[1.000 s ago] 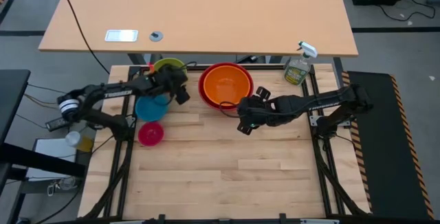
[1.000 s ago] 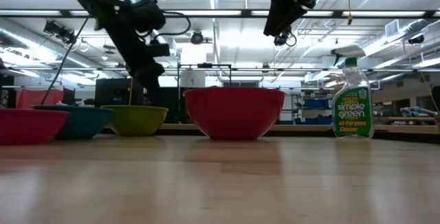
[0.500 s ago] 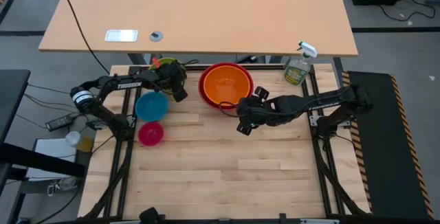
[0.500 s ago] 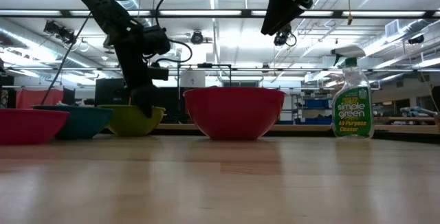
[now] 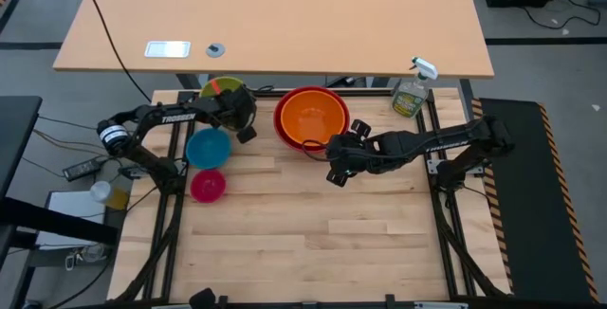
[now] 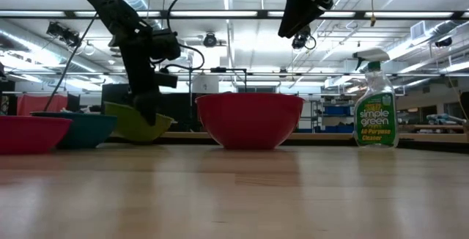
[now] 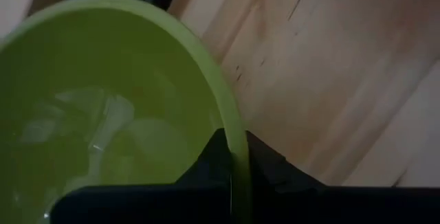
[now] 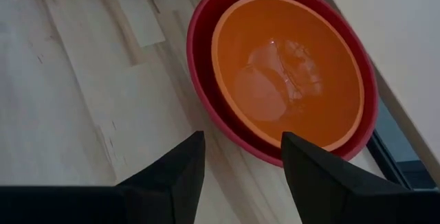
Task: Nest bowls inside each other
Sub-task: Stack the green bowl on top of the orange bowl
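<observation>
A green bowl (image 5: 221, 90) sits at the table's far left, tipped in the low view (image 6: 132, 122), with my left gripper (image 5: 241, 112) shut on its rim. Nearer lie a blue bowl (image 5: 209, 146) and a pink bowl (image 5: 208, 185), each resting on its base. An orange bowl (image 5: 311, 115) is nested in a red bowl (image 5: 283, 129) at the far middle. My right gripper (image 5: 330, 154) hangs open above the red bowl's near edge (image 8: 237, 145), with nothing between its fingers. My left gripper pinches the green bowl's rim (image 7: 231, 124) on the side toward the red bowl, one finger inside the bowl and one outside. The fingers slant down from the near left. The bowl is tipped, its gripped side low, its opposite rim (image 6: 110, 107) raised, its underside on the table.
A spray bottle (image 5: 410, 94) stands at the far right of the table. A light wooden desk (image 5: 275, 25) lies beyond the far edge. The near half of the table (image 5: 313, 243) is bare wood.
My left gripper has gone down to the green bowl, and has shut on its rim. The green bowl has tipped, with its side away from the gripper risen.
</observation>
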Available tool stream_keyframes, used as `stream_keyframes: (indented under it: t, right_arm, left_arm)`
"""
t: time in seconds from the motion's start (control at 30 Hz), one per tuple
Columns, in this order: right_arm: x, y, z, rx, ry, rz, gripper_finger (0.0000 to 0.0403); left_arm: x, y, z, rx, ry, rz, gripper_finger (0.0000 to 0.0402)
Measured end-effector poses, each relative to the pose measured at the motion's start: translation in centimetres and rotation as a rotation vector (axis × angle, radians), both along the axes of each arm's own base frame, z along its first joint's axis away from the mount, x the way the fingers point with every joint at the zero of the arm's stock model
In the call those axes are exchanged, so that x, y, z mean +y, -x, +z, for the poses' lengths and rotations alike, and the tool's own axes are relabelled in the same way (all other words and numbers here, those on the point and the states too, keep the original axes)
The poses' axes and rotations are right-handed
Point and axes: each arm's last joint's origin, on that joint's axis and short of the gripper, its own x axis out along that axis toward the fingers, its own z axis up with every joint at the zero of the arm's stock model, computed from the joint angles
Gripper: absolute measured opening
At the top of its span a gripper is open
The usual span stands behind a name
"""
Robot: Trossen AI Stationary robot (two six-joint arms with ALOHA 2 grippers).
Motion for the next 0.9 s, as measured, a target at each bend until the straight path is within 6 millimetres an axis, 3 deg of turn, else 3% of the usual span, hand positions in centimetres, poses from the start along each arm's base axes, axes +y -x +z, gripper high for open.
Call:
stream_keyframes:
  t: [0.47,0.9]
  right_arm:
    - [0.0,0.0,0.0,0.001,0.004,0.006,0.0198]
    - [0.0,0.7,-1.2,0.022,-0.099,-0.095,0.0191]
  left_arm:
    - [-2.3,-2.1,2.6,0.022,0.083,-0.046,0.0011]
    - [-5.4,-5.2,6.8,0.023,-0.031,-0.144,0.0015]
